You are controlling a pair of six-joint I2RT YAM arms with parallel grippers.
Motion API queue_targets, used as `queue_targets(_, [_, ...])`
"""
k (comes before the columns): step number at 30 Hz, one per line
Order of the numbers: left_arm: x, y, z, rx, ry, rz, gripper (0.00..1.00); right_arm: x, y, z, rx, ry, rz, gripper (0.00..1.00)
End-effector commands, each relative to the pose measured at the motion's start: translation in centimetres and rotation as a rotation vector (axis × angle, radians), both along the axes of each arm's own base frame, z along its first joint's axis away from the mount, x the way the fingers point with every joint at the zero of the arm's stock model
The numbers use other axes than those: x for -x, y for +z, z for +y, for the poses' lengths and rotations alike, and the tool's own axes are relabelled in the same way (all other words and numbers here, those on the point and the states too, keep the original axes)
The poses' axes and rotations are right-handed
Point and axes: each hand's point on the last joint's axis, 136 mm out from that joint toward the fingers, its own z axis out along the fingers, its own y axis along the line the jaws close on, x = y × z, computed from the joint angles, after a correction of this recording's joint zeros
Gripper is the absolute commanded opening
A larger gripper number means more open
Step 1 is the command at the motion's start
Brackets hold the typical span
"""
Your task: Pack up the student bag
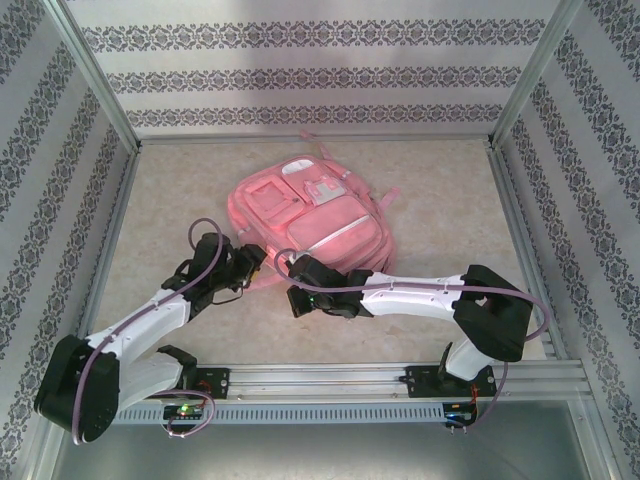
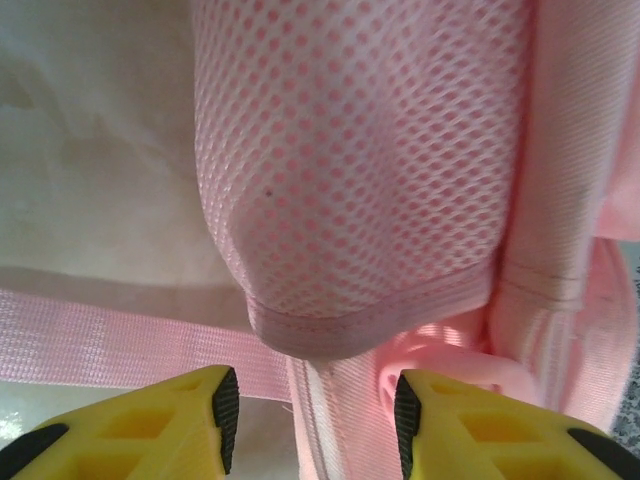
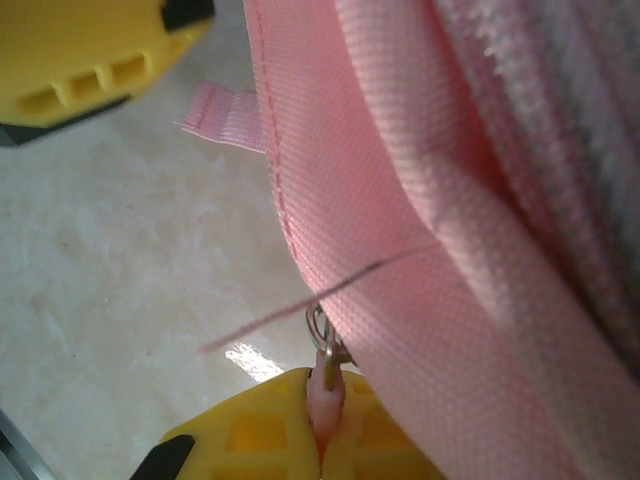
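**Overhead view.** A pink backpack [image 1: 310,212] lies flat on the beige table [image 1: 450,220], near the middle, with its white-trimmed front pockets facing up. 2 arms reach in from the near edge and meet at the near end of the backpack. The left gripper [image 1: 258,264] is at that end's left corner and the right gripper [image 1: 292,270] is just beside it.

**Left wrist view.** The 2 yellow fingers of the left gripper [image 2: 312,415] stand spread apart, with their black pads [image 2: 225,412] facing each other. Between and beyond them bulges a pink mesh pocket [image 2: 350,150], closed by a stitched hem. A flat pink strap [image 2: 90,340] runs across the table toward the left finger. The right pad lies against folded pink fabric. Whether either pad presses on the cloth cannot be told.

**Right wrist view.** The fingers of the right gripper [image 3: 322,405] are pressed together and pinch the pink tab of a zipper pull [image 3: 320,340]. The pull's small metal ring shows just above the fingertips, against the stitched edge of the backpack. A loose thread [image 3: 300,305] crosses this edge. A short strap end [image 3: 225,115] sticks out from the seam over the table, and a yellow finger [image 3: 80,70] of the left gripper sits near it in the upper left corner.
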Motion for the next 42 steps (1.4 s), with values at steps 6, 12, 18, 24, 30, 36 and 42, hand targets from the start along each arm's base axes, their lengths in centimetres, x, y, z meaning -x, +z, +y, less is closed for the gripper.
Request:
queue_targets(6, [-1.2,1.0,-1.7,0.019,0.003,-0.082,0.44,-0.9,2.1,2.1,-0.155,-0.010,-0.006,0.00])
queue_targets(12, [-2.1,-0.1,-1.8,-0.006,0.028,-0.074,0.30,-0.9,2.1,2.2,-0.159,-0.002,-0.002,0.00])
queue_targets(18, [-2.5,-1.3,-1.1,-0.039,0.068,-0.052,0.11,-1.2,1.0,0.9,-0.107,-0.047,0.001,0.00])
queue_targets(24, [-2.8,-1.3,-0.1,-0.102,0.100,-0.050,0.00,-0.9,-0.8,-1.8,-0.001,-0.111,0.023,0.00])
queue_targets(30, [-3.1,-1.0,0.7,-0.136,0.120,-0.050,0.00,0.1,-2.2,-4.8,0.072,-0.135,0.055,0.00])
queue_targets(36, [-3.1,-1.1,1.2,-0.155,0.124,-0.039,0.00,0.6,-2.4,-7.3,0.101,-0.170,0.087,0.00])
queue_targets(42, [-3.1,-0.9,1.8,-0.174,0.131,-0.043,0.00,0.9,-1.8,-9.4,0.137,-0.183,0.107,0.00])
